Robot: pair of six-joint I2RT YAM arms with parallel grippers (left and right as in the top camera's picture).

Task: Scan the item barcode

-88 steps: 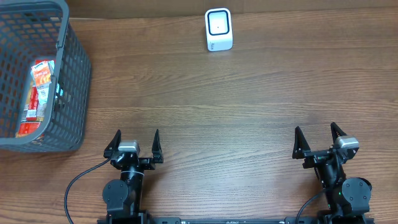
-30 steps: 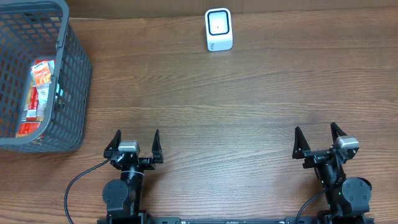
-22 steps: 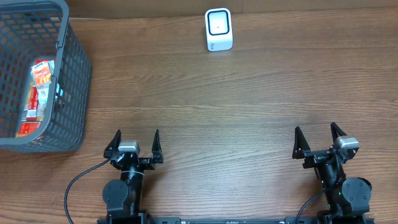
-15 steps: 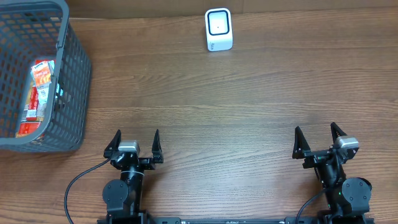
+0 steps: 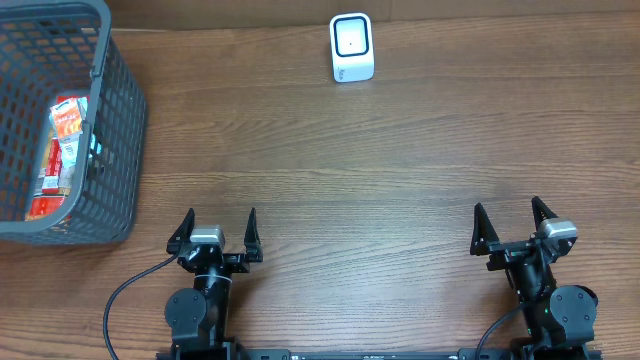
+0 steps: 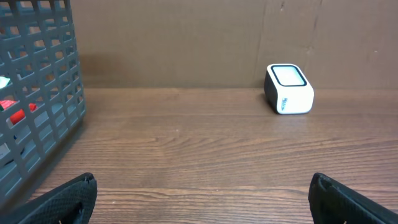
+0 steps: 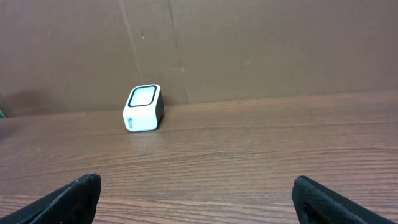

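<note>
A red and white packaged item (image 5: 62, 150) lies inside the grey plastic basket (image 5: 115, 120) at the far left; through the basket wall only red bits of the item (image 6: 15, 112) show in the left wrist view. A small white barcode scanner (image 5: 352, 47) stands at the back centre of the wooden table, also seen as the scanner (image 6: 289, 89) and the scanner (image 7: 143, 107). My left gripper (image 5: 217, 225) rests open near the front edge, nothing between its fingers. My right gripper (image 5: 508, 217) is open too, at the front right, holding nothing.
The basket's rim (image 6: 62, 37) stands tall at the left of my left arm. A brown cardboard wall (image 7: 249, 43) closes off the back of the table behind the scanner. Bare wood lies between the grippers and the scanner.
</note>
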